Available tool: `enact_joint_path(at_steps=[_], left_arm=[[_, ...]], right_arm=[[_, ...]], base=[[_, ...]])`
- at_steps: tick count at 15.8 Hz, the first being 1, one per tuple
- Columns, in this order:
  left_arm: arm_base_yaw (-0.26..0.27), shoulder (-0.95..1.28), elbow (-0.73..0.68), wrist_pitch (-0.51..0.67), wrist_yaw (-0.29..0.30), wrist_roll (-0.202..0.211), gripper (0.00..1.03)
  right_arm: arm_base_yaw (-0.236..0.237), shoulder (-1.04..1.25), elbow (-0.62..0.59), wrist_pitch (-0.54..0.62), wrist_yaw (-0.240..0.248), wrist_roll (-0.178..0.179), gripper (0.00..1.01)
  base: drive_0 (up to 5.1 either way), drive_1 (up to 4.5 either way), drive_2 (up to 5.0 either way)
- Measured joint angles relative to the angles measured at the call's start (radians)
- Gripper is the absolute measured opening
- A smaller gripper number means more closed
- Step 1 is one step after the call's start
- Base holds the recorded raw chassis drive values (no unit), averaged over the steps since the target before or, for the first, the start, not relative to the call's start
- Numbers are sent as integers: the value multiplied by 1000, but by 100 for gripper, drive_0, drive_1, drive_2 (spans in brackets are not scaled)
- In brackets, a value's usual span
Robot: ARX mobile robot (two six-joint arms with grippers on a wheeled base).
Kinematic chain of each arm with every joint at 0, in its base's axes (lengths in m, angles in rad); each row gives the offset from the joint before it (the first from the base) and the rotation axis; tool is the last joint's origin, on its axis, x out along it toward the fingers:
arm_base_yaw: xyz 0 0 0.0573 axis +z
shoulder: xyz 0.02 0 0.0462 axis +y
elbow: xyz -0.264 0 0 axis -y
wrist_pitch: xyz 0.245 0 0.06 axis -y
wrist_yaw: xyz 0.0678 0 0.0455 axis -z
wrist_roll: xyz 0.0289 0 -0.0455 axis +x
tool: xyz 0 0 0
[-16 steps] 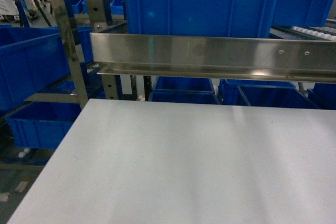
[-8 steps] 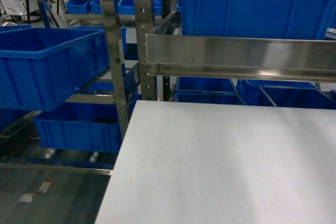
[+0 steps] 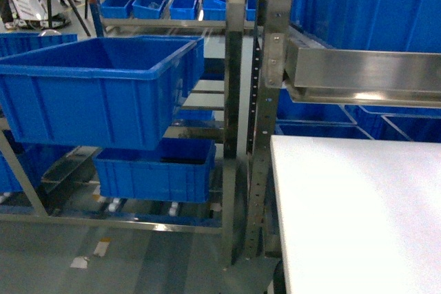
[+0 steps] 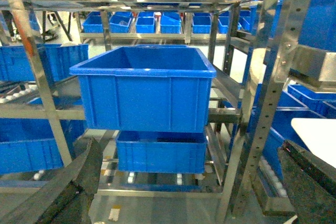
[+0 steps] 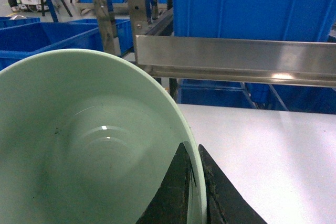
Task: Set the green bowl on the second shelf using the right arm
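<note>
The green bowl (image 5: pixel 79 145) fills the left of the right wrist view, pale mint and empty, held above the edge of a white shelf board (image 5: pixel 262 145). My right gripper (image 5: pixel 193 148) is shut on the bowl's rim, with one black finger (image 5: pixel 173 192) inside the wall and the other outside. A steel rail (image 5: pixel 236 56) crosses just behind and above the board. Neither the bowl nor either arm shows in the head view. My left gripper (image 4: pixel 191 142) is open wide and holds nothing. It faces a rack of blue crates. I cannot tell which level is the second shelf.
In the head view the white board (image 3: pixel 358 211) lies at the right under the steel rail (image 3: pixel 365 77). A perforated steel upright (image 3: pixel 265 101) stands at its left edge. A large blue crate (image 3: pixel 96 94) sits on the neighbouring rack above a smaller crate (image 3: pixel 155 170). Grey floor lies below.
The head view has swung left. The white board and steel rail slid to the right side of the frame, and the neighbouring rack with its blue crates came into view.
</note>
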Motion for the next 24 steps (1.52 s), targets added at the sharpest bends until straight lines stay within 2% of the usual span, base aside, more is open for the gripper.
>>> enact_joint_path(at_steps=[24], left_arm=[[0,0,0,0,0,0,98]], right_arm=[[0,0,0,-2,0,0,2]], base=[[-496,251,228]])
